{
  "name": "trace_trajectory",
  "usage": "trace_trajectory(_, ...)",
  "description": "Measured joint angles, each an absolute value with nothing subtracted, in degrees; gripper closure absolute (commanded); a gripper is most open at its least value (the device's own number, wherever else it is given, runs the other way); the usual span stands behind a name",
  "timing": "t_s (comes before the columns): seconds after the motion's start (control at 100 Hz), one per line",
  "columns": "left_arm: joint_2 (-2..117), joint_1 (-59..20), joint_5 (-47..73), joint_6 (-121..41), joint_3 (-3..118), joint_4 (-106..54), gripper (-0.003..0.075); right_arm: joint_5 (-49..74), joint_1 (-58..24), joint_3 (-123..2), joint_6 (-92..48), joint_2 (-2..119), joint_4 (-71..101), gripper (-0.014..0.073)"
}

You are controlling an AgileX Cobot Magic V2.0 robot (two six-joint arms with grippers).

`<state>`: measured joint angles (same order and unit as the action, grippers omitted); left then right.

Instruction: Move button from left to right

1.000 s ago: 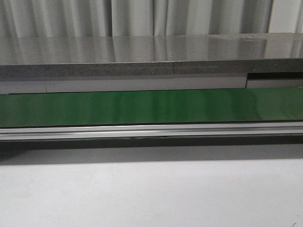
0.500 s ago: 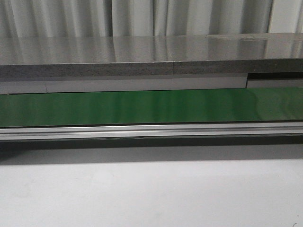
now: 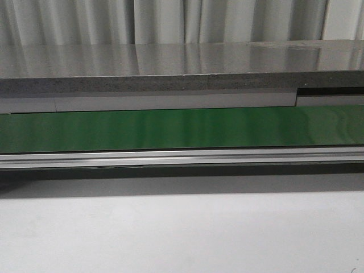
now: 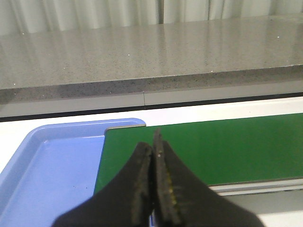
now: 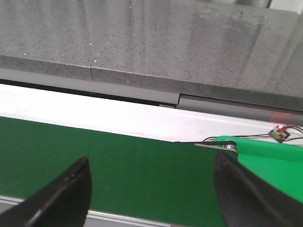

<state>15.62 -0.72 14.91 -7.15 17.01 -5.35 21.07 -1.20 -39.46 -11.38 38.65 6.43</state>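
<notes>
The button is out of view in every frame. My left gripper [image 4: 154, 144] is shut with nothing between its black fingers, hovering over the left end of the green conveyor belt [image 4: 222, 149] beside a blue tray [image 4: 52, 170]. My right gripper [image 5: 150, 168] is open, its two black fingers wide apart above the bare green belt [image 5: 123, 161] near the belt's right end. In the front view the green belt [image 3: 182, 128] runs across the picture with nothing on it, and neither arm shows there.
A grey speckled stone ledge [image 3: 170, 65] runs behind the belt. An aluminium rail [image 3: 182, 158] borders the belt's near side, with a white table [image 3: 182, 233] in front. A bright green tray and a small board with a red light [image 5: 279, 132] sit at the belt's right end.
</notes>
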Motion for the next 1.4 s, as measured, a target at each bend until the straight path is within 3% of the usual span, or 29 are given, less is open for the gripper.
trace_trajectory(0.21, 15.62, -0.72, 14.91, -7.15, 17.01, -5.35, 0.0741, 23.61, -1.20, -30.15, -11.38, 22.22, 6.43, 0.0073)
trace_trajectory(0.42, 15.62, -0.72, 14.91, -7.15, 17.01, -5.35, 0.0741, 27.37, -1.20, -25.98, -11.38, 13.36, 6.43, 0.0106)
trace_trajectory(0.56, 15.62, -0.72, 14.91, -7.28, 17.01, -5.35, 0.0741, 27.91, -1.20, -25.71, -11.38, 12.83, 6.43, 0.0272)
trace_trajectory(0.79, 15.62, -0.72, 14.91, -7.28, 17.01, -5.35, 0.0741, 27.91, -1.20, -25.71, -11.38, 12.73, 6.43, 0.0663)
trace_trajectory(1.4, 15.62, -0.72, 14.91, -7.28, 17.01, -5.35, 0.0741, 27.91, -1.20, -25.71, -11.38, 12.73, 6.43, 0.0660)
